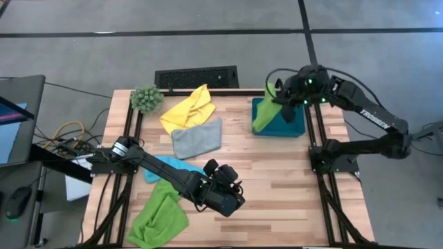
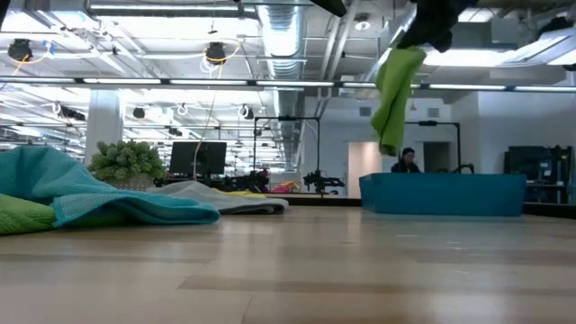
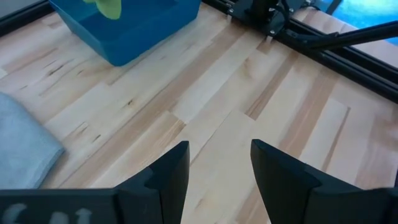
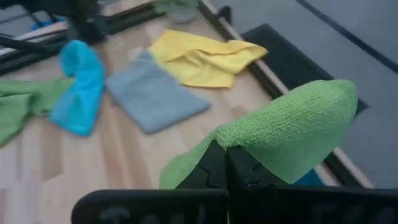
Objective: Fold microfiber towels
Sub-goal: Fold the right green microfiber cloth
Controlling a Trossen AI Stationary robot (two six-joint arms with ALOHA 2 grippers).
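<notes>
Right gripper [image 4: 225, 163]: raised over the teal bin [image 1: 287, 124] at the far right of the tabletop [image 1: 277, 180]; jaws closed on a green towel [image 1: 264, 114], which hangs down toward the bin.
Left gripper [image 3: 219, 171]: raised over bare wood near the front centre; jaws parted, holding nothing.
Other towels: second green towel [image 1: 158, 220] crumpled at the front left, blue towel [image 1: 166, 169] under the left arm, grey towel [image 1: 196, 137] and yellow towel [image 1: 188, 109] toward the back.
Risk: the hanging towel looks bunched, not flat; released now, it would probably drop crumpled or snag the bin rim.
Risk: pinch sits near one edge, so a slip seems possible.
Surroundings: plant ball [image 1: 146, 99] at back left corner, flat black mat beyond the tabletop edge.
Obstruction: left arm lies across the blue towel.
</notes>
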